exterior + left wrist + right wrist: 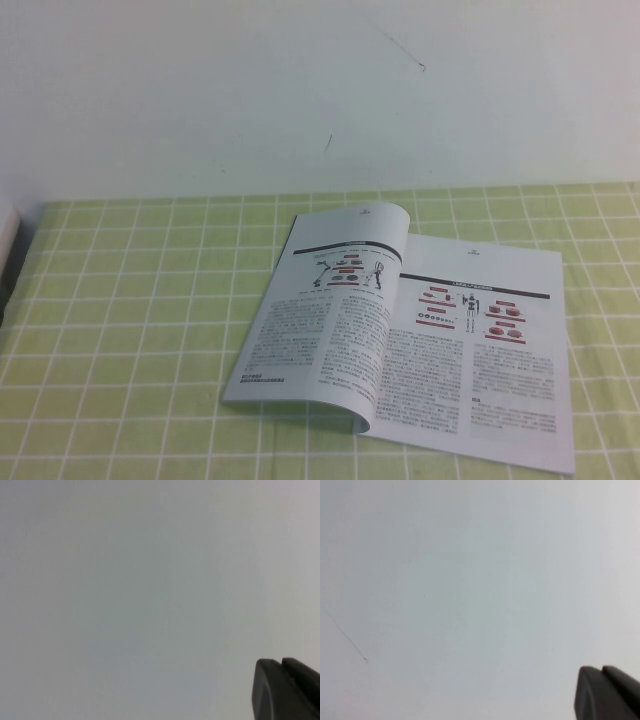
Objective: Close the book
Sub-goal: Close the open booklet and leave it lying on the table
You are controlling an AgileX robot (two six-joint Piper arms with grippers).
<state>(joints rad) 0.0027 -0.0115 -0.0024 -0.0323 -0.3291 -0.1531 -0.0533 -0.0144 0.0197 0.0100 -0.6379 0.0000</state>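
Here, an open book (410, 335) lies on a green checked cloth (120, 330), apart from both grippers: the left gripper (286, 691) and right gripper (606, 694) each face a blank white wall (125, 580), and I cannot tell how far open either is.

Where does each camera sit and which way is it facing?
High view: raised on the robot's side, angled down at the open book on the tablecloth; no arm shows.
Left wrist view: on the left wrist, facing blank wall; only a tip of the left pincer shows.
Right wrist view: on the right wrist, facing scratched wall; only a tip of the right pincer shows.
Shared: both wrist views see wall, not the book.
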